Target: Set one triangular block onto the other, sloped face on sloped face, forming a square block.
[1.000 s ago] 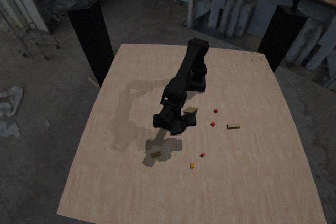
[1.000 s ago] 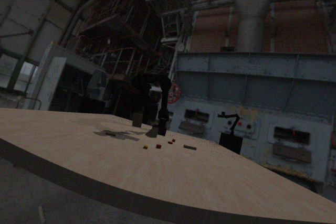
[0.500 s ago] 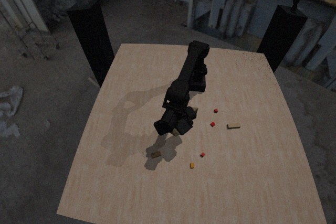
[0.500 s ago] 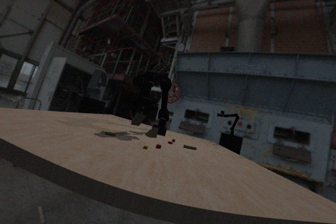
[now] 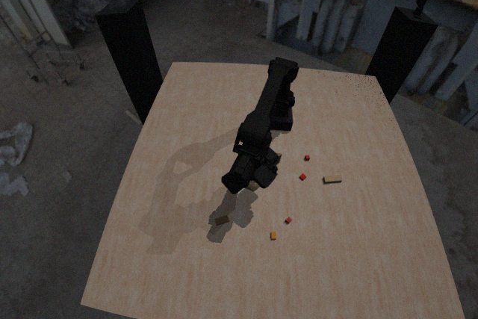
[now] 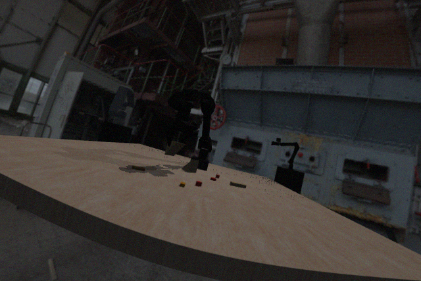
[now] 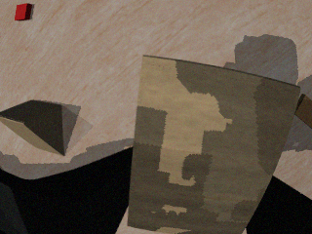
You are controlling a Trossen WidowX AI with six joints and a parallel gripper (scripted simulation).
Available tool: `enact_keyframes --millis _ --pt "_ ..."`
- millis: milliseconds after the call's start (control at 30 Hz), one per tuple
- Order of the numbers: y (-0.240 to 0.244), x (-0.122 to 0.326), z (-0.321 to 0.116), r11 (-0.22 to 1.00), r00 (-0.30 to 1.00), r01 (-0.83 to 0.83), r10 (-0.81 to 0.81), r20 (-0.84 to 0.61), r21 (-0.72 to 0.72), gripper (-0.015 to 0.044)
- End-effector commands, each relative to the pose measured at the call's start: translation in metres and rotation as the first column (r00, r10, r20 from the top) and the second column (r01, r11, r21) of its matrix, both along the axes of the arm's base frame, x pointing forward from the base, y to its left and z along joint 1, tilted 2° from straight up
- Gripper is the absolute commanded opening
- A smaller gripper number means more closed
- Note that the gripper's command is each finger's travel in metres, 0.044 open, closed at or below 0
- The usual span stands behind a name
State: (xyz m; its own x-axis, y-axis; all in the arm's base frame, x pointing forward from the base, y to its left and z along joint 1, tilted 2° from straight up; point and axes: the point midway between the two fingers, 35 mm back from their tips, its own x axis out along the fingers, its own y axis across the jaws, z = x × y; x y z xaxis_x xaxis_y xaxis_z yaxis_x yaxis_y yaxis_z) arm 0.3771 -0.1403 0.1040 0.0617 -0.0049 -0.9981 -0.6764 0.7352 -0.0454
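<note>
My gripper (image 5: 251, 178) (image 7: 194, 164) is shut on one tan triangular block (image 5: 252, 186) (image 6: 174, 147) (image 7: 214, 141), held above the table and tilted in the exterior view. Its broad face fills the middle of the wrist view between the dark fingers. The other triangular block (image 5: 278, 155) (image 6: 190, 165) (image 7: 41, 119) stands on the table (image 5: 328, 253) (image 6: 217, 223), apart from the held one. It is at the left in the wrist view and mostly hidden by the hand in the top view.
A brown flat block (image 5: 222, 220) (image 6: 138, 168) (image 7: 305, 112) lies in the arm's shadow. A tan bar (image 5: 332, 179) (image 6: 237, 184) lies to the right. Red cubes (image 5: 307, 158) (image 5: 302, 176) (image 5: 288, 220) and an orange block (image 5: 273, 235) (image 6: 182, 184) lie between them.
</note>
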Motion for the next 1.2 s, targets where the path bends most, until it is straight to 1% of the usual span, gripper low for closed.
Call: enact_keyframes --millis 0,567,1167 --pt "-0.001 -0.016 0.01 1.0 1.0 -0.005 0.005 -0.001 -0.008 0.0" --pt "0.007 -0.092 0.038 1.0 1.0 0.001 -0.001 -0.004 -0.006 0.0" --pt "0.028 -0.171 0.045 1.0 1.0 0.001 -0.001 -0.011 -0.005 0.0"
